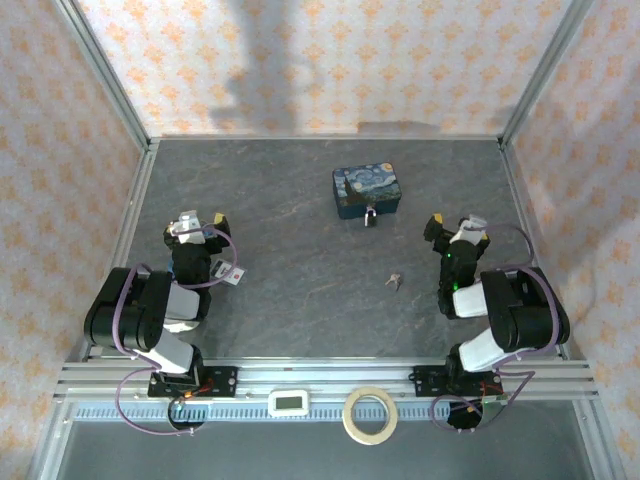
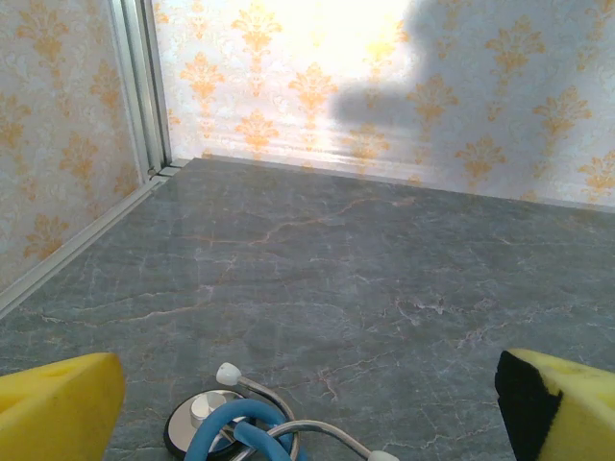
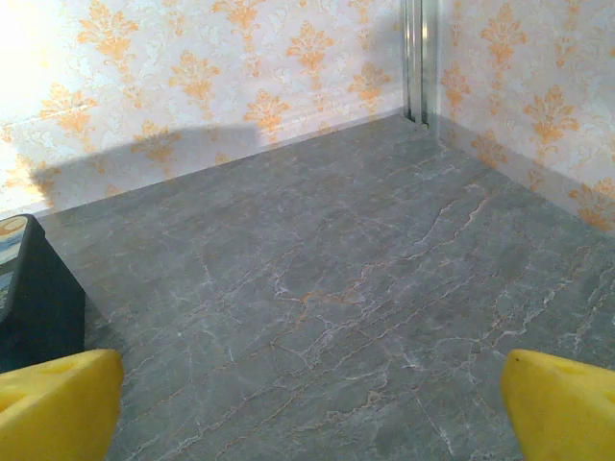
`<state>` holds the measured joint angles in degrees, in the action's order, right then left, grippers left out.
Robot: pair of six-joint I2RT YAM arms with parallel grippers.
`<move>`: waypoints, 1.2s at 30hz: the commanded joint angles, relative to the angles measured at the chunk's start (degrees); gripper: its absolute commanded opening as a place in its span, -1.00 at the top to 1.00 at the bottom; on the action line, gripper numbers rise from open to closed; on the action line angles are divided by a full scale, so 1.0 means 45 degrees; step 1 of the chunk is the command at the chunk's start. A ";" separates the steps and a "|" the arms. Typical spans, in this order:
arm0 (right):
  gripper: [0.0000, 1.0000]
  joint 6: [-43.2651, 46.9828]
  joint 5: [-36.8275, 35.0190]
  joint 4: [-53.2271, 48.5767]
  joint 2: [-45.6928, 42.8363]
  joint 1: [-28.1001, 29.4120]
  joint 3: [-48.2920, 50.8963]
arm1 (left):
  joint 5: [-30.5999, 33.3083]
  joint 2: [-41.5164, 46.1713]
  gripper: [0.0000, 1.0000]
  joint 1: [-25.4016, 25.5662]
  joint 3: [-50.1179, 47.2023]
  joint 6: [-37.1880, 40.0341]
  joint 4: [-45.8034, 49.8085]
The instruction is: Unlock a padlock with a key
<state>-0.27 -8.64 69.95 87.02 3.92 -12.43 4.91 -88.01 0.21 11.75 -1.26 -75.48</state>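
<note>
Padlock [image 1: 371, 217] gleams silvery before the swirl-painted box [image 1: 365, 188].

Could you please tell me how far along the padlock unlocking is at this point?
Nothing looks done yet: the key lies loose on the table, apart from the padlock at the front of the blue tin. Nothing is in hand; the left pincer and right pincer are both open and empty. Left: grasping the key, steadying the padlock, inserting and turning.
</note>
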 commanded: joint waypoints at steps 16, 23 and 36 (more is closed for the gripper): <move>-1.00 0.0165 -0.0267 0.0476 0.0026 -0.0037 -0.0031 | 0.0023 -0.0013 -0.99 -0.0046 0.0110 -0.0111 -0.0084; -1.00 0.0159 -0.0247 0.0451 0.0034 -0.0032 -0.0052 | 0.0012 -0.0014 -0.99 -0.0046 0.0138 -0.0111 -0.0062; -0.99 0.0228 -0.1112 -0.2919 -0.1969 0.0250 -0.1185 | 0.2403 0.1726 -0.99 0.1012 0.0941 0.0356 0.2490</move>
<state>-0.05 -10.35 63.61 82.89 4.36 -14.04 10.09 -84.42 2.83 12.58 -0.95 -70.43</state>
